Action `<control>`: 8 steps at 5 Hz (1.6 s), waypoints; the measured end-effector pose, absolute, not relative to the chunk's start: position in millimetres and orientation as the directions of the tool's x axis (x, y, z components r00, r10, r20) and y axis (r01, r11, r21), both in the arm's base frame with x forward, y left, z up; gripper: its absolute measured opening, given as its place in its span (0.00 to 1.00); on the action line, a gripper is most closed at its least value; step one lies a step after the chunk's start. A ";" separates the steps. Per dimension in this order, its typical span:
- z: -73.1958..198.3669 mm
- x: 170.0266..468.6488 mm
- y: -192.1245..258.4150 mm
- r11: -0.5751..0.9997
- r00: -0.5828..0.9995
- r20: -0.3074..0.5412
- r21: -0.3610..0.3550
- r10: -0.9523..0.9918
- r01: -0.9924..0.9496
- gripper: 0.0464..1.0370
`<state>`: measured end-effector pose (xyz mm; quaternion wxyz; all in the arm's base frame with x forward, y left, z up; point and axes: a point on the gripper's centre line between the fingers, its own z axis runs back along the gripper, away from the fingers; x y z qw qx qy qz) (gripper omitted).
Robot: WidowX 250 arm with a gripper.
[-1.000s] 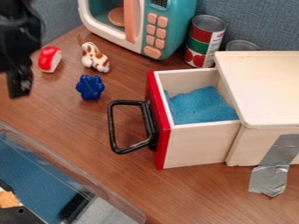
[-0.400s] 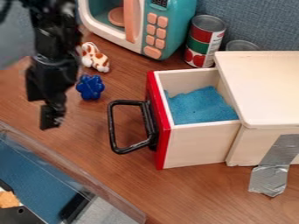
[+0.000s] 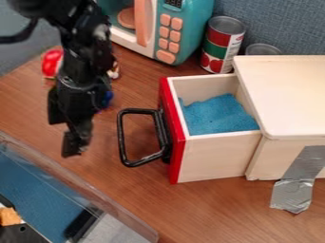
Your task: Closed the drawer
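Lighting: soft, fairly bright light is falling from above. Box point(image 3: 285, 90): its top is showing palest, its side dimmer. Tape point(image 3: 298, 182): is giving off a dull sheen. Can point(image 3: 222, 45): is glinting at the rim. Handle point(image 3: 121, 137): is catching small highlights. Arm point(image 3: 82, 61): is looking nearly black.

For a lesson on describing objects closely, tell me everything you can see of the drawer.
The drawer has pale, wood-like sides, a red front and a black, squared loop handle. It stands pulled out of its pale cabinet, handle toward the picture's left, upright and open-topped. Blue cloth-like material lies inside. The gripper is apart from it.
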<state>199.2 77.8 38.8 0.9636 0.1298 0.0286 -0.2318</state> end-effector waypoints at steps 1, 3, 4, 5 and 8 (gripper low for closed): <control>36.6 202.9 69.1 0.855 0.891 -0.081 0.255 -0.446 0.451 0.96; 18.7 241.0 73.2 0.866 0.902 -0.048 0.263 -0.429 0.426 0.96; 14.1 261.7 77.5 0.888 0.920 -0.028 0.252 -0.391 0.385 0.96; 15.4 278.4 67.6 0.890 0.922 -0.009 0.256 -0.388 0.377 0.96; 16.6 302.9 16.9 0.885 0.909 0.010 0.234 -0.417 0.403 0.96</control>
